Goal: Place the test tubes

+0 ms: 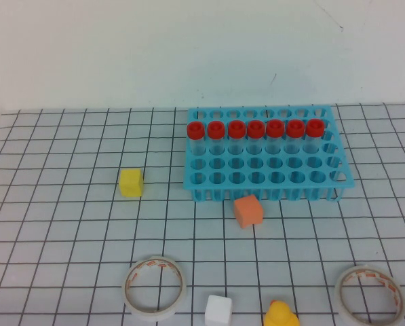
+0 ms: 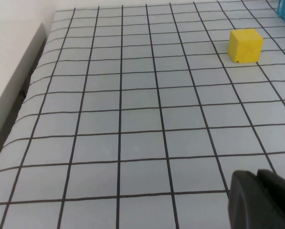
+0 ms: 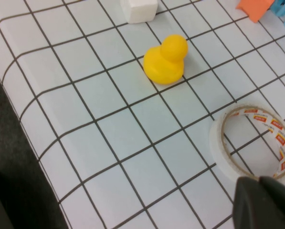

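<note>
A blue test tube rack point(image 1: 338, 173) stands at the middle right of the gridded table. Several red-capped test tubes point(image 1: 256, 129) stand upright in one row near its back. Neither arm shows in the high view. My left gripper point(image 2: 257, 179) is shut and holds nothing; it hovers over bare grid squares near the table's left side, well short of the yellow cube point(image 2: 246, 45). My right gripper point(image 3: 259, 183) is shut and empty, right above the near rim of a roll of tape point(image 3: 252, 143).
A yellow cube point(image 1: 131, 182) lies left of the rack and an orange cube point(image 1: 248, 210) just in front of it. Along the front edge sit two tape rolls point(image 1: 155, 286) point(image 1: 370, 292), a white cube point(image 1: 218, 310) and a yellow duck point(image 1: 281, 315) point(image 3: 166, 59).
</note>
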